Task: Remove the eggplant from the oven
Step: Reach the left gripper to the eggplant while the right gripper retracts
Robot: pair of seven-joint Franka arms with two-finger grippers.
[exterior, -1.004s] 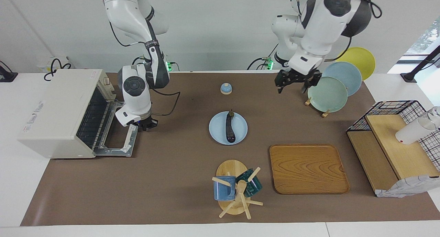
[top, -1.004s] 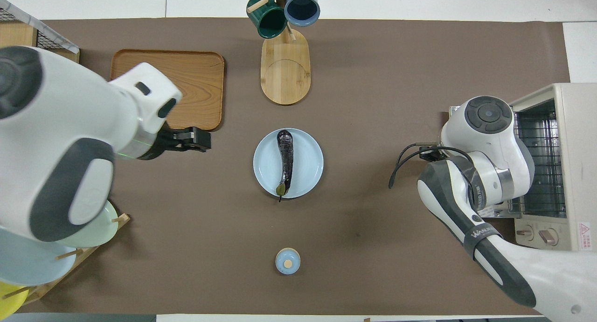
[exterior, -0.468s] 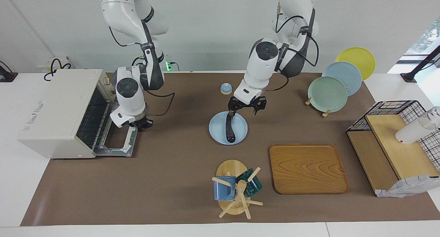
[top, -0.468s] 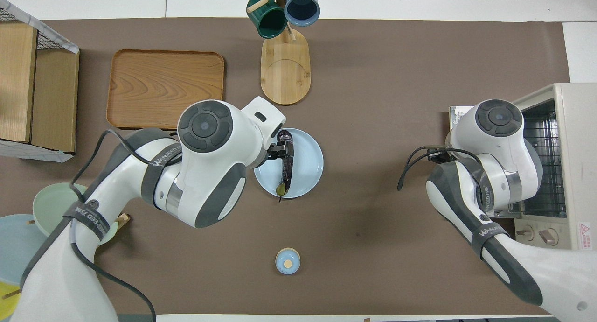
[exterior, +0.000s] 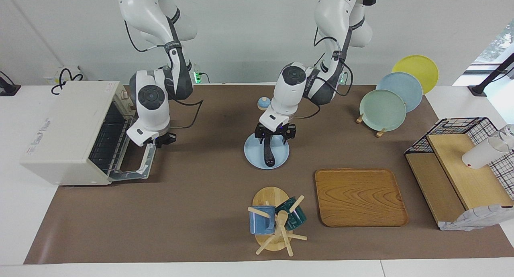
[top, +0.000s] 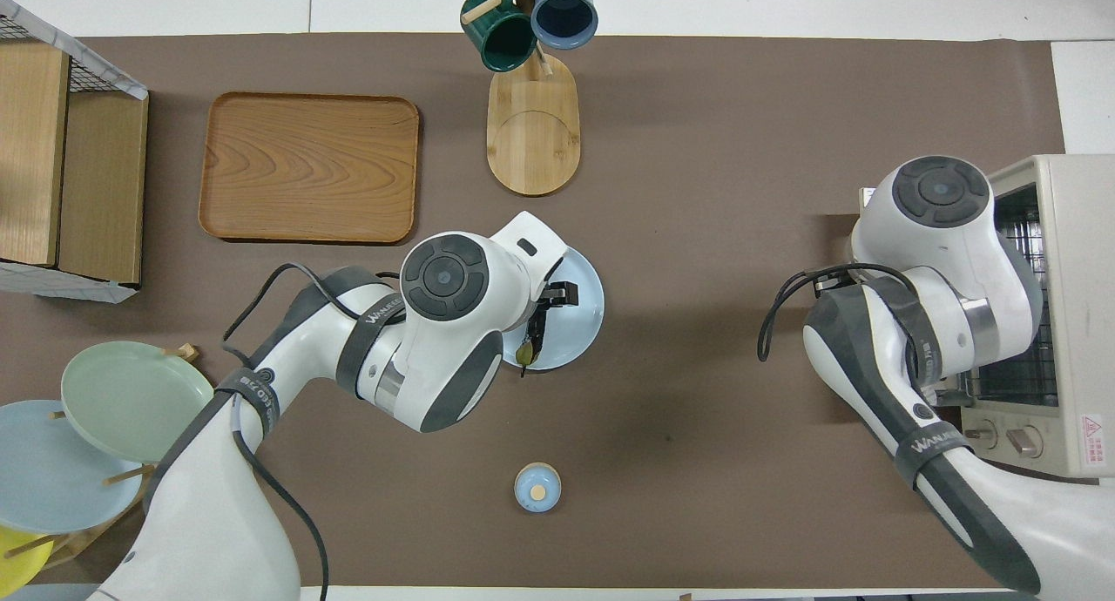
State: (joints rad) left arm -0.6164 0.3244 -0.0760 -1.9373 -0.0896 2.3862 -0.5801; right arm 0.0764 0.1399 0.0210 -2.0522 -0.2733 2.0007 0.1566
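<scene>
My left gripper (exterior: 275, 135) sits at the frame centre of the facing view, lowered over the middle of the eggplant (exterior: 268, 155). Its jaws are spread wide, one finger on each side of the eggplant; contact cannot be confirmed.

The eggplant lies lengthwise on the light blue plate (exterior: 281, 155) at mid-frame, outside the oven (exterior: 68, 132). In the overhead view my left wrist covers most of the eggplant (top: 530, 344) and part of the plate (top: 585, 300).

My right gripper (exterior: 164, 139) is at centre left of the facing view, jaws clenched, at the raised edge of the oven's door (exterior: 138, 164). The door stands partly lifted. Whether the fingers clamp the door handle cannot be determined.

Surrounding items:
- Small blue bell (exterior: 263, 103), just above the plate in the facing view, partly hidden by my left arm.
- Wooden tray (exterior: 359, 196), lower right of centre.
- Mug tree (exterior: 277, 225) with a blue mug (exterior: 261, 220) and a green mug (exterior: 295, 216), lower centre.
- Plate rack with green plate (exterior: 382, 110), blue plate (exterior: 405, 88) and yellow plate (exterior: 419, 68), upper right.
- Wire basket (exterior: 461, 128) over wooden boxes, right edge.
</scene>
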